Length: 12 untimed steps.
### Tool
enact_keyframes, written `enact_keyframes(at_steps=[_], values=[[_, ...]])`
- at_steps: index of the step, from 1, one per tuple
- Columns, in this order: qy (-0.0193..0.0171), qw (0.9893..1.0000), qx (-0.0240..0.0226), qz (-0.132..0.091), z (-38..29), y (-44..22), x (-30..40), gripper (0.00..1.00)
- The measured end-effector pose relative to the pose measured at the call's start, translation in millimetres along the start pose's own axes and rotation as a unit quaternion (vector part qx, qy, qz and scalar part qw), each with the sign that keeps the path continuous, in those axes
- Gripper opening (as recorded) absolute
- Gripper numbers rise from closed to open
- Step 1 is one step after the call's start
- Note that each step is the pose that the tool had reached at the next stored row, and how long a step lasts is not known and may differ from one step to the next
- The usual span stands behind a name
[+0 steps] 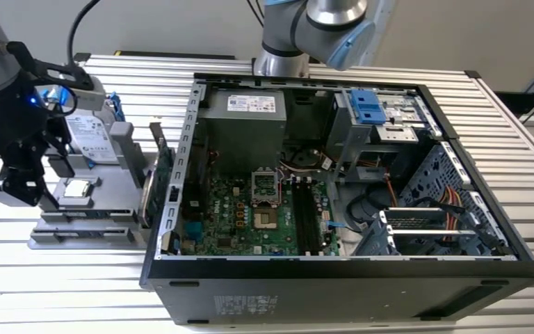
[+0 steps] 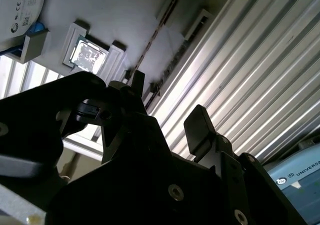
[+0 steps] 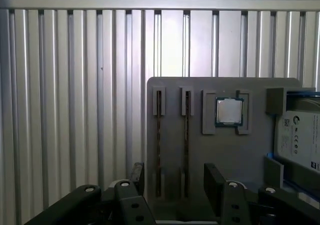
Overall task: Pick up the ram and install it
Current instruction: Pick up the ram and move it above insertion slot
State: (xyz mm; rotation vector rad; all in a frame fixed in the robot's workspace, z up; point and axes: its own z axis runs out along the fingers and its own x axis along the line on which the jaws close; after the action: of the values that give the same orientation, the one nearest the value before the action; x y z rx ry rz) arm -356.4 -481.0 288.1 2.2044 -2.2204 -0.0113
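Two thin dark ram sticks stand on edge in parallel slots of a grey holder (image 3: 240,155): one ram stick (image 3: 159,145) and a second (image 3: 186,145) beside it. In the second wrist view one ram edge (image 2: 156,32) shows as a thin line. My gripper (image 3: 175,185) hovers open over the holder, its fingers (image 3: 214,185) apart with both sticks in line with the gap and nothing held. In the exterior view the gripper (image 1: 52,188) is at the left, over the holder (image 1: 63,240). The open computer case (image 1: 341,278) lies in the middle, with the dark memory slots (image 1: 306,216) on its motherboard.
The holder also carries a silver processor chip (image 3: 229,111) and a hard drive in a blue frame (image 3: 300,135). A green card with a metal bracket (image 1: 160,181) stands between holder and case. The arm's base (image 1: 281,62) rises behind the case. The table is ribbed metal (image 3: 75,110).
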Motion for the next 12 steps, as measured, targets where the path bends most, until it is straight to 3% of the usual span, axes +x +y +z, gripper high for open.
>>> enact_keyframes(at_steps=[12], values=[[-0.0001,1.0,-0.0046,0.0,9.5,-2.4,11.1,1.0]])
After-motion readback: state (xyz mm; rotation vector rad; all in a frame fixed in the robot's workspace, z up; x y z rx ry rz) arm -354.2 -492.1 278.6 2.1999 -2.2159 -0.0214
